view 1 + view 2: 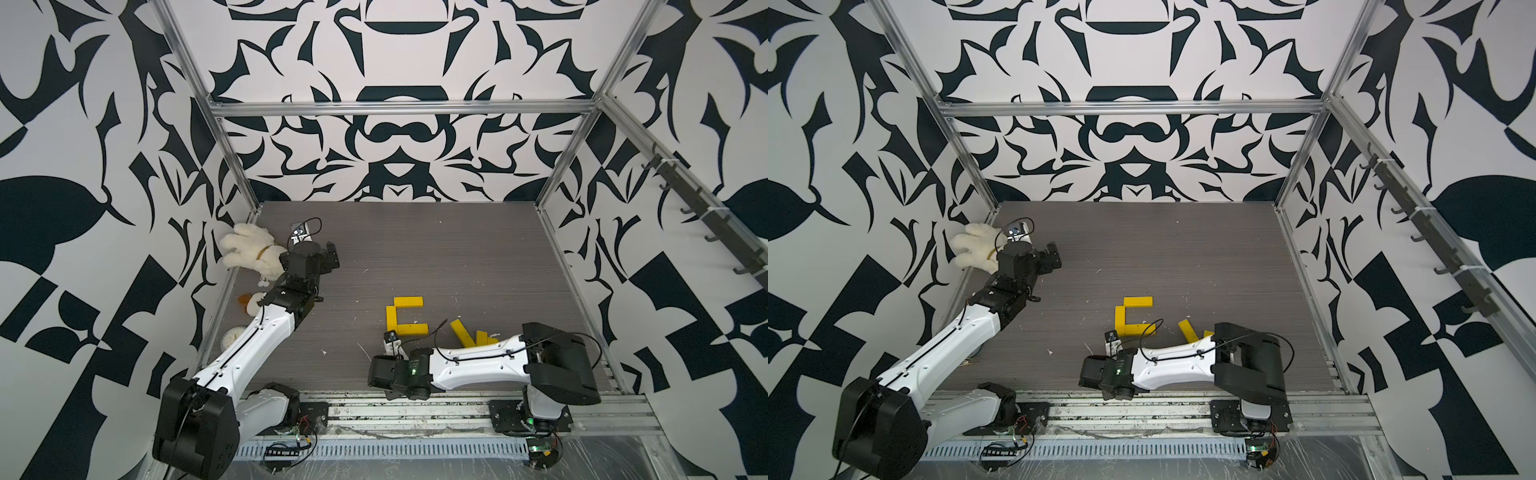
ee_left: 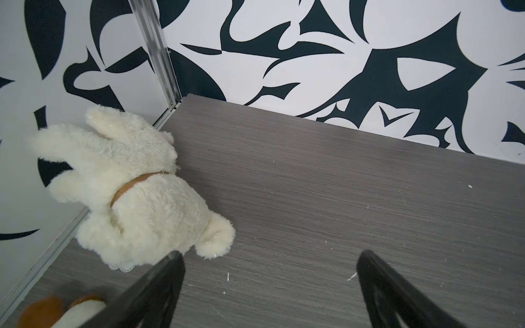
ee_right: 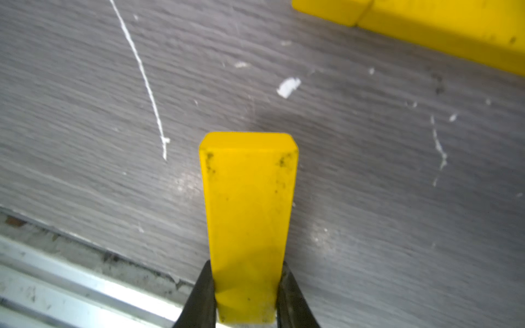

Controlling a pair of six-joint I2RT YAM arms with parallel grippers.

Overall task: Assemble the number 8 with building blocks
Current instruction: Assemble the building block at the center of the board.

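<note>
Front edge: aluminium rail (image 1: 415, 409) carrying both arm bases.

Just past it: right gripper (image 3: 246, 265), fingers (image 3: 204, 286) narrowed onto the long sides of one flat, bright yellow rectangular bar (image 3: 248, 204). The bar sticks out ahead of the fingers over the grey wood-grain desk (image 1: 457, 257); its corners are smudged dark. In both top views this bar is hidden under the wrist.

Next out, mid-desk: three matching yellow bars lie flat as a bracket open toward the robot's right, with lower bar (image 1: 411, 329), upright bar (image 1: 391, 319) and upper bar (image 1: 408, 302) meeting at the corners. This is the started number 8 (image 1: 1129, 318).

To its right: at least two loose yellow bars (image 1: 462, 332), skewed, partly behind the right forearm.

Farther, by the left wall: left gripper (image 2: 271, 254), fingers (image 2: 159, 284) spread wide, nothing between them, beside a white plush toy with a tan collar (image 2: 136, 193).
</note>
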